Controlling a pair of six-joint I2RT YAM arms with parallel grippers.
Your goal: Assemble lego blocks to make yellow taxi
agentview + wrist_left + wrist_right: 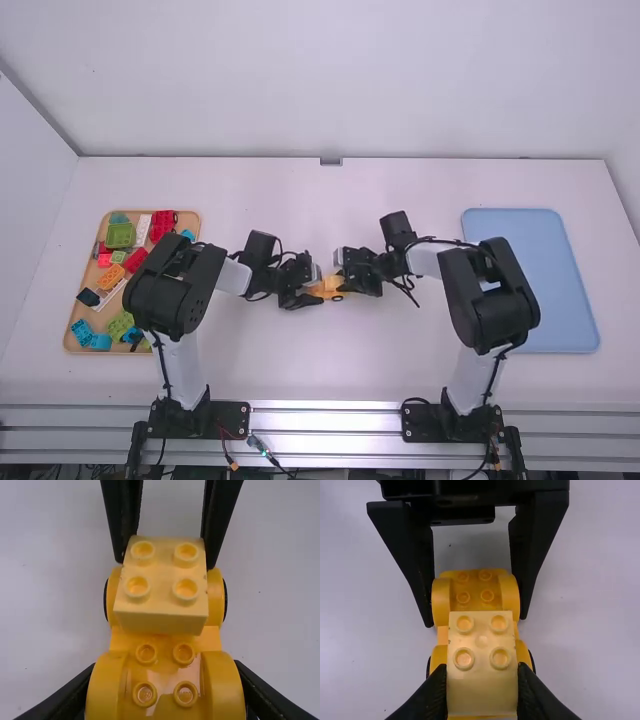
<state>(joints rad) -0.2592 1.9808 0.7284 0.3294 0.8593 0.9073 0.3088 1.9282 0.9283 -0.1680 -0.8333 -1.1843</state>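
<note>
Looking paler than the orange-yellow wheeled base (222, 692), a four-studded block (481, 685).

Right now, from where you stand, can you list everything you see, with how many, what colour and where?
Car body: one, orange-yellow, mid-table, between the grippers
Wheels: two edges visible, dark, at the body's sides
Studded block: one, pale yellow, over the body's wheeled end
Loose blocks: over ten, partly hidden; red, green, blue, orange, white; in the wooden tray
Wooden tray: one, tan, table's left
Flat tray: one, light blue, table's right
Table: one, white, under everything
Rail: silver, table's near edge
Arms: two, white and black; left arm, right arm
Left gripper: one, black, closed on the car body
Right gripper: one, black, closed on the pale block
</note>
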